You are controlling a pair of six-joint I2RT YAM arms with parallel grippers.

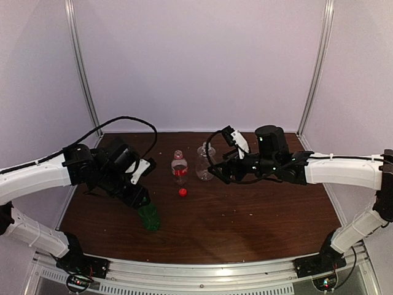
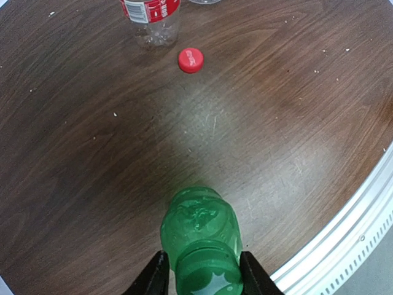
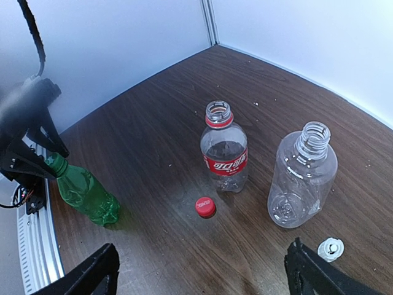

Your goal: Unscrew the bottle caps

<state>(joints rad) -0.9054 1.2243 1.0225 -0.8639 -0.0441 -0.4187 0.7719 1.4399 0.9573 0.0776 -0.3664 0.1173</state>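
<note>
Green bottle (image 1: 148, 217): near left part of the table (image 1: 245, 215), leaning with its base on the wood and its upper end caught in the left pincer. Whether its cap is on cannot be told.
Left pincer (image 2: 206, 279): a black finger pressed against each side of the green bottle's upper end, pinching it.
Red cap (image 1: 182, 192): loose on the table, top side up, just on the near side of the red-label bottle.
Red-label bottle (image 1: 179, 167): upright mid-table, neck open, red ring round the neck.
Wide clear bottle (image 1: 205, 163): upright just right of the red-label bottle, not touching it, neck open.
White cap (image 3: 330, 248): on the table, hollow side up, near the wide clear bottle on its right.
Right pincer (image 3: 202, 270): above the table, right of the two clear bottles, fingers spread wide with nothing between them.
</note>
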